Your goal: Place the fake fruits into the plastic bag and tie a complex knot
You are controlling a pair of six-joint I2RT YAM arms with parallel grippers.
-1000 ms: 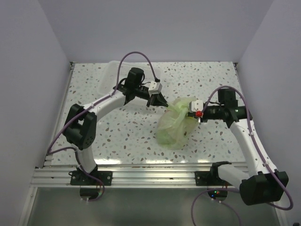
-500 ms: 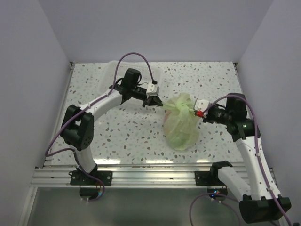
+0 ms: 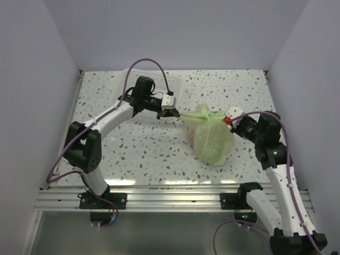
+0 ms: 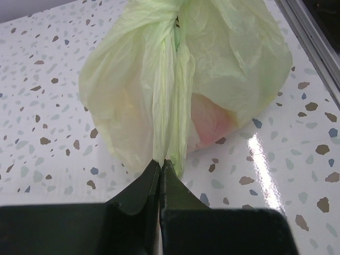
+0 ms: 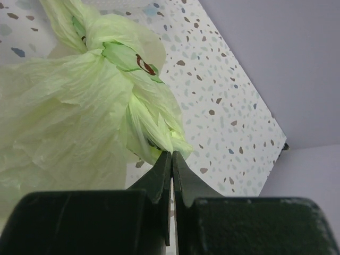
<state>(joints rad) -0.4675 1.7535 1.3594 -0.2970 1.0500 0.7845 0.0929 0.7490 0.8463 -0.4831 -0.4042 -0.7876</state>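
Note:
The pale green plastic bag (image 3: 212, 139) stands bunched on the table right of centre, its handles twisted into a knot (image 3: 207, 116) at the top. A red-orange fruit shows faintly through its wall in the left wrist view (image 4: 210, 123); the other fruits are hidden inside. My left gripper (image 3: 175, 112) is shut on the left handle end (image 4: 167, 114), pulled taut. My right gripper (image 3: 225, 117) is shut on the right handle end (image 5: 159, 125). The knot also shows in the right wrist view (image 5: 98, 45).
A clear-white plastic basket (image 3: 178, 85) lies at the back behind the left arm. White walls close in the left, right and back sides. The metal rail (image 3: 170, 194) runs along the near edge.
Both grippers have pulled apart, the left up-left and the right to the right, stretching the handles taut. The bag has shifted right and the knot has tightened.

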